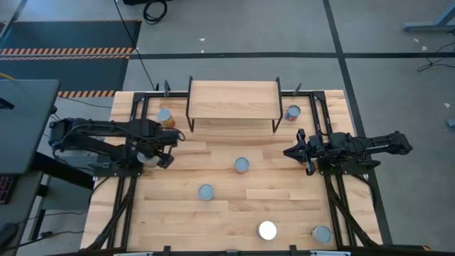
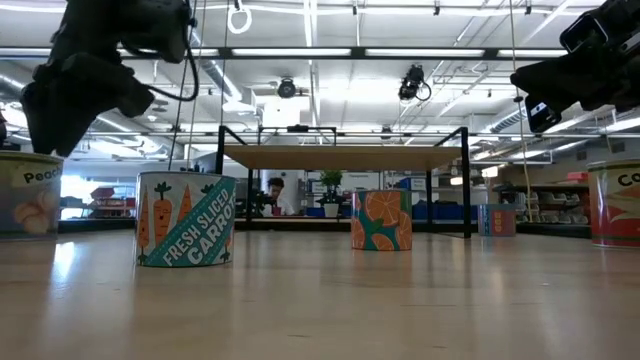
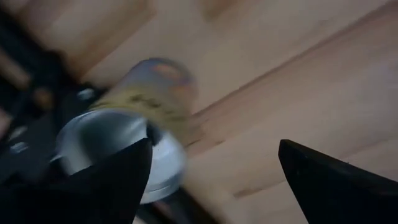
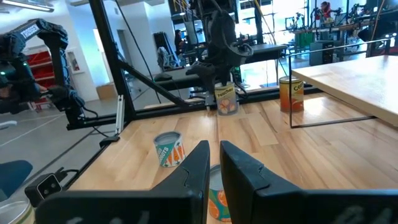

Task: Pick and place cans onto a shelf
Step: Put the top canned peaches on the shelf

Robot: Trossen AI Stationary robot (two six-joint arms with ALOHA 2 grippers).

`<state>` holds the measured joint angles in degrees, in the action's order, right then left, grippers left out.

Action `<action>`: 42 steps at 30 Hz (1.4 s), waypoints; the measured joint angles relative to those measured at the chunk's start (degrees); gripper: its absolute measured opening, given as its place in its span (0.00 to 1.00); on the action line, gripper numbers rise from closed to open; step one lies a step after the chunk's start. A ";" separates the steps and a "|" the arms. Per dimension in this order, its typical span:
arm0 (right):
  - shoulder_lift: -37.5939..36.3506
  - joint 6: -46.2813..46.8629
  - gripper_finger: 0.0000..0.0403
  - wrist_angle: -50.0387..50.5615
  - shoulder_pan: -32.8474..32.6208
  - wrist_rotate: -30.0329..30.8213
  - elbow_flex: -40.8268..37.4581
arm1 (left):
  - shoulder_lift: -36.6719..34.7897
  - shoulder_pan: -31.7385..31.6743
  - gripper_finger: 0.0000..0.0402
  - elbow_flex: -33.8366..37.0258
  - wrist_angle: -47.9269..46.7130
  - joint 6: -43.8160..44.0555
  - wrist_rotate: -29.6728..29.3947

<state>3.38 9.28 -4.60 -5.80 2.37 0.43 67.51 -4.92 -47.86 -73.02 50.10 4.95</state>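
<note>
Shelf (image 1: 233, 99) stood empty at the table's far edge. One can (image 1: 165, 117) sat just off its left legs, another (image 1: 292, 113) just off its right legs. Four more cans lay scattered toward the near edge, well apart. Left gripper (image 1: 162, 155) hung over a tan-labelled can (image 1: 147, 158) at the table's left side, jaws spread wide, nothing grasped. Right gripper (image 1: 290, 152) hovered right of centre, jaws clenched, empty.

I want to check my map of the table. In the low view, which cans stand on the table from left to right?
Peach can → carrot can → orange-patterned can → small far can → red-lettered can at the right edge.
</note>
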 joint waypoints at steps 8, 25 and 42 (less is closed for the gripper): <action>0.00 0.00 0.11 0.02 0.00 0.00 0.00 | -0.04 4.58 0.88 -0.18 4.15 5.51 -1.83; 0.00 0.00 0.11 0.00 0.00 0.02 0.00 | -0.11 8.05 0.88 -7.88 -3.08 6.82 -9.18; 0.00 0.00 0.11 0.00 0.00 0.02 0.00 | -0.07 0.14 0.88 -2.07 -4.97 7.78 -10.08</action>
<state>3.38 9.28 -4.60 -5.80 2.39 0.43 67.44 -4.78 -49.93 -77.99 57.89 -5.13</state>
